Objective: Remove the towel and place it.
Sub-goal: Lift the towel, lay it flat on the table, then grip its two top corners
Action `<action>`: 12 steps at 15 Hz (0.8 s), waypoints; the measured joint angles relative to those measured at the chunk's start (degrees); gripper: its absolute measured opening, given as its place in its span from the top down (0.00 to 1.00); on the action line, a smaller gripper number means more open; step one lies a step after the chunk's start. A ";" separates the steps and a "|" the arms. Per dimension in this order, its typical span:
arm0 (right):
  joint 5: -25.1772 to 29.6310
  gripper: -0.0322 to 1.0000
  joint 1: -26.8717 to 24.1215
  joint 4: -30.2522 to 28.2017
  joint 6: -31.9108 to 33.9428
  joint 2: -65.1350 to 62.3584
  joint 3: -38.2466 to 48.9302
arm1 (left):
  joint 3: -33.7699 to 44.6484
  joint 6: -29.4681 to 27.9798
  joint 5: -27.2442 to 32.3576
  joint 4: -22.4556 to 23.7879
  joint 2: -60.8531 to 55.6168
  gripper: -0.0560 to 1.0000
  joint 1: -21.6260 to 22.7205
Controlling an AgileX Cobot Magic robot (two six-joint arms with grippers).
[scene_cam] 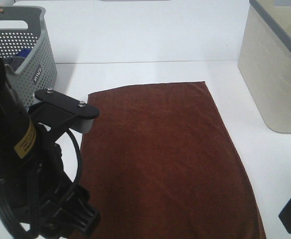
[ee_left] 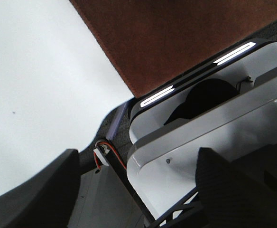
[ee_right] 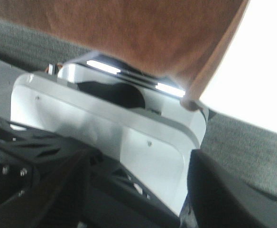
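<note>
On white bench [scene_cam: 135,72], towel [scene_cam: 170,159] lay spread flat between grey basket [scene_cam: 36,55] and beige bin [scene_cam: 275,74] — near edge at bench front. Left hand [ee_left: 138,159], right hand [ee_right: 138,164] — both spread, holding nothing.

towel [scene_cam: 170,159] centre on table [scene_cam: 265,164] | basket [scene_cam: 26,50] back-left | bin [scene_cam: 275,69] back-right

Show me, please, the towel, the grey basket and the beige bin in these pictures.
towel [scene_cam: 170,159]: exterior high view, middle of the cloth.
grey basket [scene_cam: 31,50]: exterior high view, perforated side wall.
beige bin [scene_cam: 272,79]: exterior high view, bare side wall.
</note>
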 joint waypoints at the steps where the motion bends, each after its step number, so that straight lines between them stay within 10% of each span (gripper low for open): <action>1: -1.55 0.41 0.00 0.00 0.00 0.06 -0.80 | 0.00 -0.52 -1.32 1.15 0.00 0.32 0.34; 12: -9.63 0.48 0.00 -0.06 -0.86 23.66 -28.36 | -3.84 1.38 -23.95 5.10 0.06 0.36 24.58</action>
